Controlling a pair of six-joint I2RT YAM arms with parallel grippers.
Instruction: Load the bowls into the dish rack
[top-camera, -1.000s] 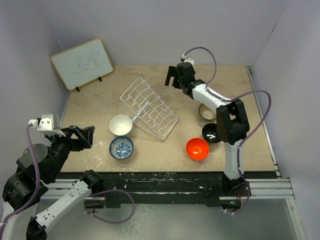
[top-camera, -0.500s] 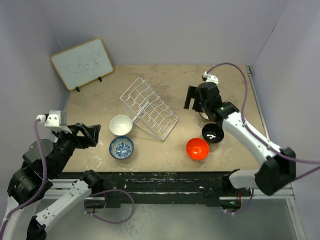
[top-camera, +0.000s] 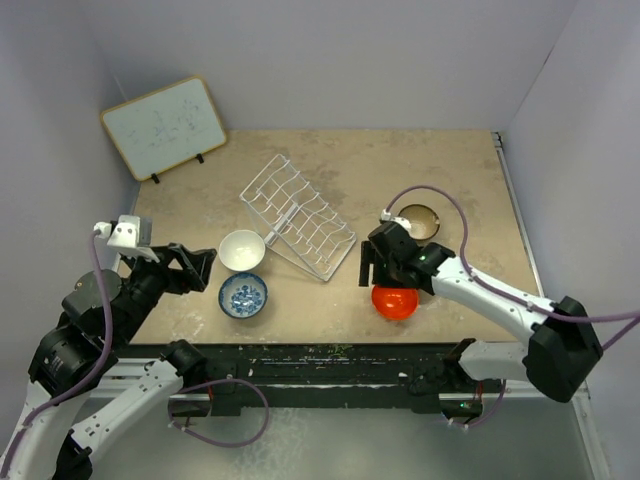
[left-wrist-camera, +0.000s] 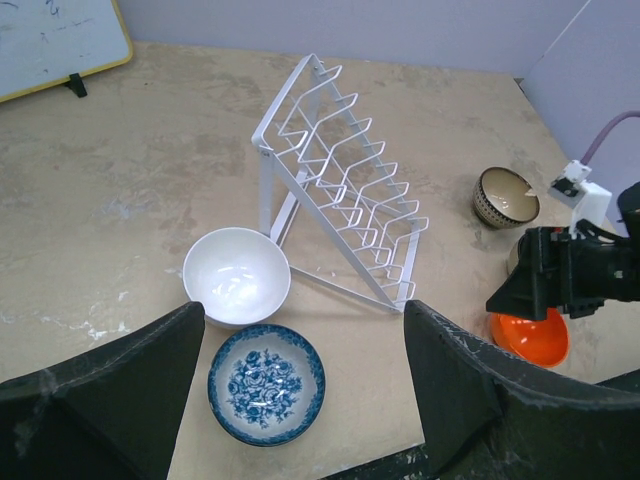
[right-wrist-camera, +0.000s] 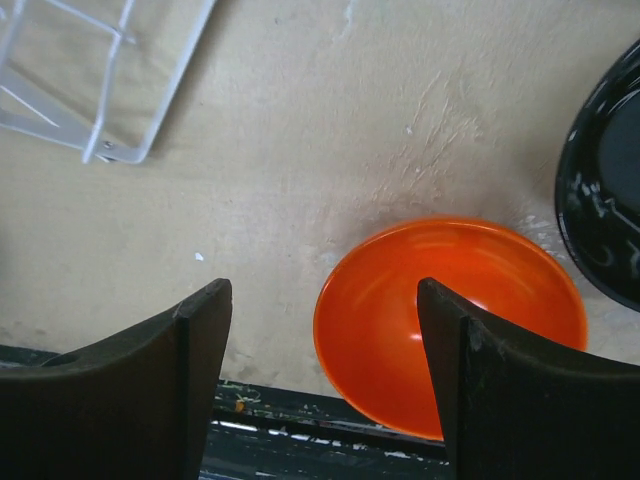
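The white wire dish rack (top-camera: 298, 217) lies tilted mid-table, with no bowl in it; it also shows in the left wrist view (left-wrist-camera: 335, 180). The white bowl (top-camera: 241, 250) and the blue-and-white bowl (top-camera: 243, 296) sit left of it. My left gripper (top-camera: 190, 268) is open and empty, above and left of them, with the blue-and-white bowl (left-wrist-camera: 266, 384) between its fingers in its own view. My right gripper (top-camera: 385, 268) is open just above the orange-red bowl (right-wrist-camera: 450, 310), whose left rim lies between its fingers. The black bowl (right-wrist-camera: 610, 220) is beside it. The brown-inside bowl (top-camera: 418, 222) sits further back.
A wood-framed whiteboard (top-camera: 165, 127) leans at the back left corner. The table's front edge (right-wrist-camera: 300, 415) runs in front of the right gripper. Purple-grey walls close in the table on three sides.
My right arm has swung from the back of the table to the front and now hangs over the orange-red bowl. My left gripper has moved slightly right, toward the bowls.
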